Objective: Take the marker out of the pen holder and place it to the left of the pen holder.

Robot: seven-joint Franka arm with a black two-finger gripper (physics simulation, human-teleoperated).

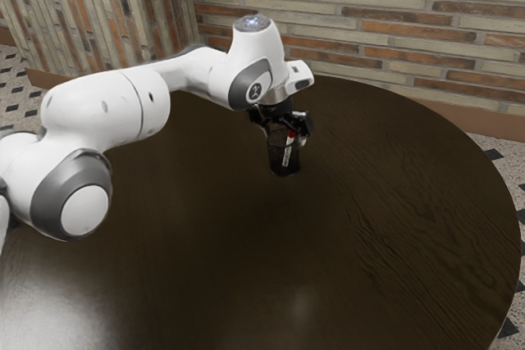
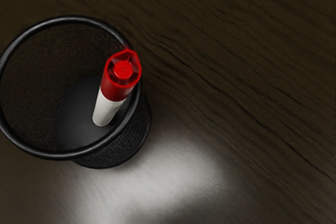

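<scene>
Reaching in from the left edge of the exterior view, the white arm (image 1: 107, 108) crosses above the dark round bench (image 1: 205, 260) and ends a little above the middle of the frame. Brick wall (image 1: 394, 22) runs along the top, from upper left to upper right. Near the upper middle, the black gripper (image 1: 282, 130) points down over the pen holder (image 1: 284, 171); its fingers (image 1: 306, 125) look spread well apart, one toward each side, with nothing clasped between them — though they are small and dark against the mesh, so that is my best reading. The marker (image 1: 287, 152) is inside the holder, red end up, its white barrel showing through the mesh and leaning slightly toward the exterior view's right. Farther right, the bench's wood grain shows, and its curved edge meets the patterned floor (image 1: 510, 161) at the right of the frame.

In the wrist view, the round black rim of the holder takes up the left of the frame, opening toward the camera. Just left of the centre, the marker slants within it — the white end low inside, the red end up by the rim. Beyond that lies the bench's grain, with a pale patch of light (image 2: 173, 174) at the lower middle.
</scene>
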